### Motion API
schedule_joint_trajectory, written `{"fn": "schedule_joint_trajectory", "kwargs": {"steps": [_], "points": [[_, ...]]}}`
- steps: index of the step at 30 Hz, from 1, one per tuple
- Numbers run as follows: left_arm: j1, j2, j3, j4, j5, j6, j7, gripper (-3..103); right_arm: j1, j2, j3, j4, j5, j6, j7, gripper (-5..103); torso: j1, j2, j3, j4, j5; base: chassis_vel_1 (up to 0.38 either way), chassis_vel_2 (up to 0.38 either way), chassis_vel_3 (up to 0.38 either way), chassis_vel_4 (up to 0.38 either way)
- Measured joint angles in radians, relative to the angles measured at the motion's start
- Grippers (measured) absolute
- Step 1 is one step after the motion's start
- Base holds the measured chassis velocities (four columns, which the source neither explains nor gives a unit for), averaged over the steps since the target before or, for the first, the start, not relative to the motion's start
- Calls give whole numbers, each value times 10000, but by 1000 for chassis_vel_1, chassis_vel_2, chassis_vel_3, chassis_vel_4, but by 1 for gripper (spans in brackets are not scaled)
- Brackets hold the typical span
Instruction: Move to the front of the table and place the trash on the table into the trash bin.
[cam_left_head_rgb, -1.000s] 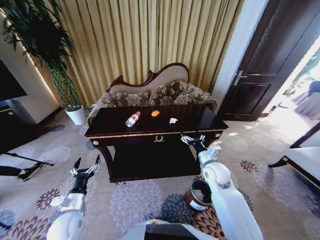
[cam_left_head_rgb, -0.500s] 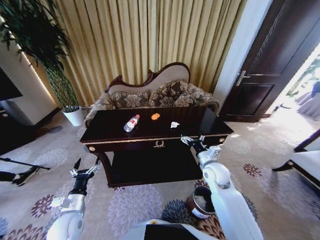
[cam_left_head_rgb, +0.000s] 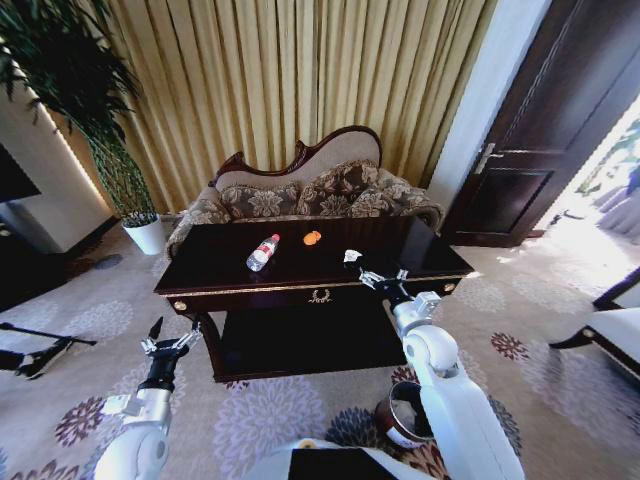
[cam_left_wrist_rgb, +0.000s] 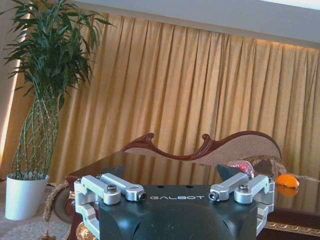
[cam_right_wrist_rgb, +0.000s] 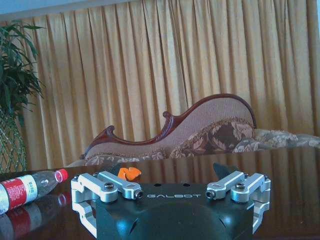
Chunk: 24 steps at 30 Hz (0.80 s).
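Right pincer (cam_left_head_rgb: 378, 277) spread wide, held at desk (cam_left_head_rgb: 420, 262) edge bc it's near the white scrap (cam_left_head_rgb: 349, 256). Bottle (cam_left_head_rgb: 263, 252) and orange bit (cam_left_head_rgb: 312, 238) lie mid-desk. Bin (cam_left_head_rgb: 405, 414) on carpet by the base. Left pincer (cam_left_head_rgb: 168, 343) wide too, idle, low.

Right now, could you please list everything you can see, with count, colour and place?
table: one, dark glossy with gold trim, centre, before the sofa.
bottle: one, clear with red cap and red-white label, lying on the table's left part.
orange piece: one, orange, on the table top, toward the sofa.
white scrap: one, white, on the table by the right gripper.
trash bin: one, dark brown with white label, on the carpet beside the right arm.
sofa: one, patterned brown, behind the table.
plant: one, green, white pot, far left.
curtains: gold, back wall.
door: one, dark, right.
left gripper: open, low, left of the table.
right gripper: open, at the table's front edge.
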Motion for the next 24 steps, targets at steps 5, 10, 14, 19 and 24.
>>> {"fn": "schedule_joint_trajectory", "kwargs": {"steps": [5, 10, 14, 19, 24], "points": [[7, 50, -52, -19, -12, 25, -20, 100, 389, 272, -370, -230, -70, -91, 101, 100, -2, 1, -1, 3, 0, 0, 0, 0, 0], [37, 54, -93, -54, 3, 37, -35, 100, 1104, 402, -777, -776, -157, -120, 133, 100, -2, 1, -1, 3, -1, 0, 0, 0, 0], [64, 31, -112, -66, 47, 43, -41, 100, 1792, 438, -1006, -1435, -173, -113, 109, 100, -1, 0, 0, 1, 1, 0, 0, 0, 0], [50, -30, -95, -66, 180, 49, -51, 100, 2658, 424, -1346, -2425, -173, -12, 23, 100, -2, 1, -1, 2, 0, 0, 0, 0, 0], [27, -56, -86, -118, 206, 73, -59, 100, 3234, 401, -1629, -3299, -290, 122, -176, 100, -1, 0, 0, 1, 1, 0, 0, 0, 0]]}}
